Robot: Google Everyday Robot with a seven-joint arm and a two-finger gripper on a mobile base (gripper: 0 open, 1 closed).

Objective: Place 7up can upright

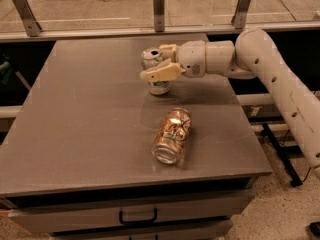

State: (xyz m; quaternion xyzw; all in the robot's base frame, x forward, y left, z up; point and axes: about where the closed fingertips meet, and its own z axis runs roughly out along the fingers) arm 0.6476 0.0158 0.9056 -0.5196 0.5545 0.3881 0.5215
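The gripper (pixel 152 62) reaches in from the right, jaws opening wide around the 7up can (pixel 159 87). The can stands upright, long axis vertical, opening upward, at the far middle of the table (pixel 75 114).

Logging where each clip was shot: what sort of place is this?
Probably a robot test lab: a grey table with a drawer, a glass partition behind it, and the gripper at the table's far side, jaws opening around the upright 7up can.

Arm extended leftward from right; claw (pixel 153 62) horizontal, upper centre.
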